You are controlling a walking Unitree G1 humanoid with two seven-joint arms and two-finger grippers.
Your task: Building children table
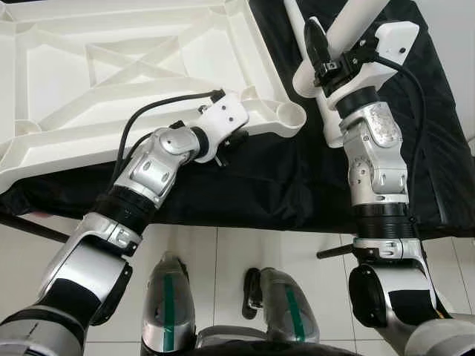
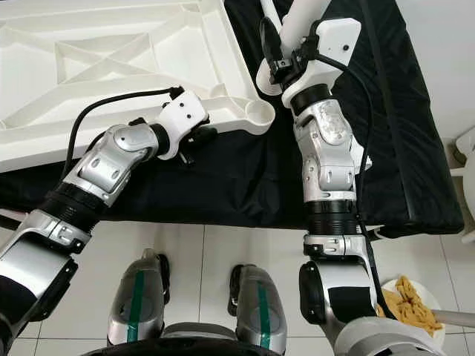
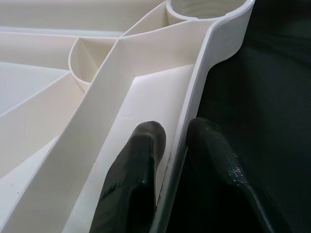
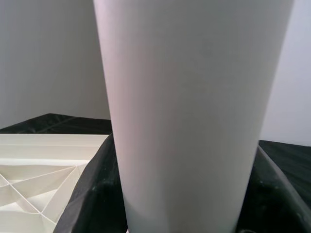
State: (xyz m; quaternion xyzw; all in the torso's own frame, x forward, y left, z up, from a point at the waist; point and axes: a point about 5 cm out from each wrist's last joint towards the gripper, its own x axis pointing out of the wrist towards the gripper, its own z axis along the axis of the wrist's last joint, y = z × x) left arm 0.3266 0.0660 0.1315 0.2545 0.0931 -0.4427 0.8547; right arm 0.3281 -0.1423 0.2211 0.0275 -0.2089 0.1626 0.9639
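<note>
Gripping the white table leg (image 1: 355, 21), my right gripper (image 1: 320, 46) holds it upright beside the corner socket (image 1: 286, 116) — my left gripper (image 3: 171, 145) pinches the upturned tabletop's rim (image 3: 194, 111) to steady it on the black cloth (image 1: 282, 178).

White table leg (image 4: 189, 116) upright over black cloth (image 4: 53, 124).

Left arm reaches forward, elbow bent, wrist angled toward table top's near rim. Left gripper (image 3: 167, 160) pinches rim near corner socket: one black finger (image 3: 133, 174) inside rim wall, other outside, both pressed against it. Right arm raised steeply, forearm near vertical, wrist up. Right gripper (image 1: 326, 52) clamped round white table leg (image 4: 192, 111), black fingers wrapping its sides.
</note>
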